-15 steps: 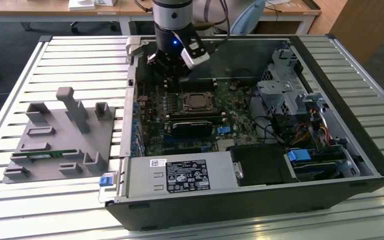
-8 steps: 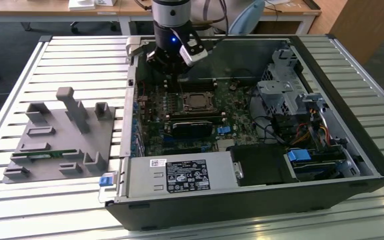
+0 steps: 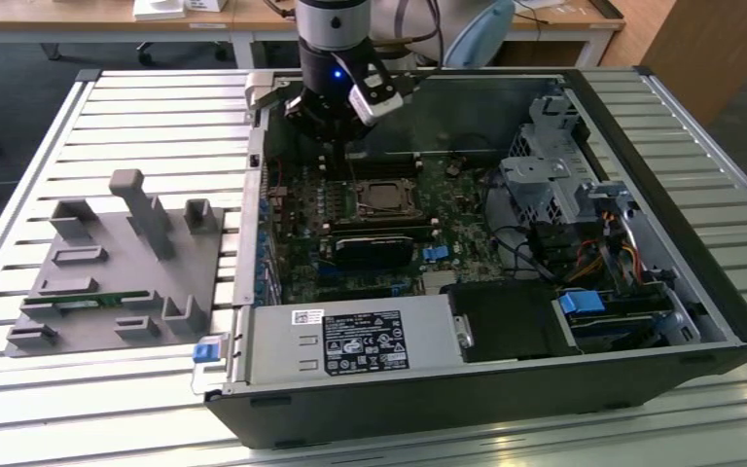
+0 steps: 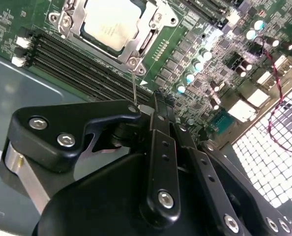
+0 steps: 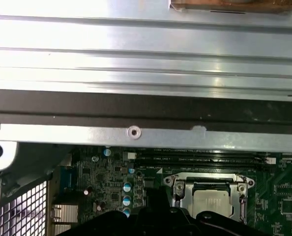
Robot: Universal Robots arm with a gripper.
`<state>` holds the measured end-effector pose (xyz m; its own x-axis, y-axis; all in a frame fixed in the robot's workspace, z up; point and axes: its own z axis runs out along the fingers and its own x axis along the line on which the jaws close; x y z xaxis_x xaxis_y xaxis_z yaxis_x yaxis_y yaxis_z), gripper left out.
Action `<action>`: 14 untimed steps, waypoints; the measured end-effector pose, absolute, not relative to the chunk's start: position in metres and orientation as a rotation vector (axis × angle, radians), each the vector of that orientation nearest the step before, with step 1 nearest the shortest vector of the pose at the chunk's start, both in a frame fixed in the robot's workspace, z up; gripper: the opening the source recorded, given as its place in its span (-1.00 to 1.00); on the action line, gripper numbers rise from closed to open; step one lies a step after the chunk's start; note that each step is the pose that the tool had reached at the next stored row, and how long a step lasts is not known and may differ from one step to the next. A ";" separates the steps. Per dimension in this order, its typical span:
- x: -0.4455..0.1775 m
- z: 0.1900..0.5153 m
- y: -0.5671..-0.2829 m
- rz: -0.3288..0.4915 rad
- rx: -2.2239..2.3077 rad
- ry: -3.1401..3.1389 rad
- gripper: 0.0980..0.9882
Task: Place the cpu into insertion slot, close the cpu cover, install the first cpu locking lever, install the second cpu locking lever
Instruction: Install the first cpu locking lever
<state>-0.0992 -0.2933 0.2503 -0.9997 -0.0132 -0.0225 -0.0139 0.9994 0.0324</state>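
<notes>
Already seated in the insertion slot, with the cpu cover flat around it: the cpu. Lies near the pincer, pressed together above the memory slots, beside a thin upright lever.

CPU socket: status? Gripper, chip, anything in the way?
Gripper low over the motherboard, off a corner of the cpu cover. cpu seated under it. Thin locking lever sticks up at the gripper's tip. Nothing else in between.
</notes>
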 end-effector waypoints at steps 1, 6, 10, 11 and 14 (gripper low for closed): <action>-0.099 0.250 -0.293 0.051 -0.021 3.119 -0.98; -0.097 0.250 -0.293 0.055 -0.021 3.119 -0.98; -0.094 0.250 -0.293 0.056 -0.021 3.119 -0.98; -0.093 0.250 -0.293 0.056 -0.021 3.119 -0.98; -0.091 0.250 -0.293 0.056 -0.021 3.119 -0.98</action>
<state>-0.0906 -0.2930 0.2504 -0.9997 -0.0131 -0.0225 -0.0139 0.9993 0.0357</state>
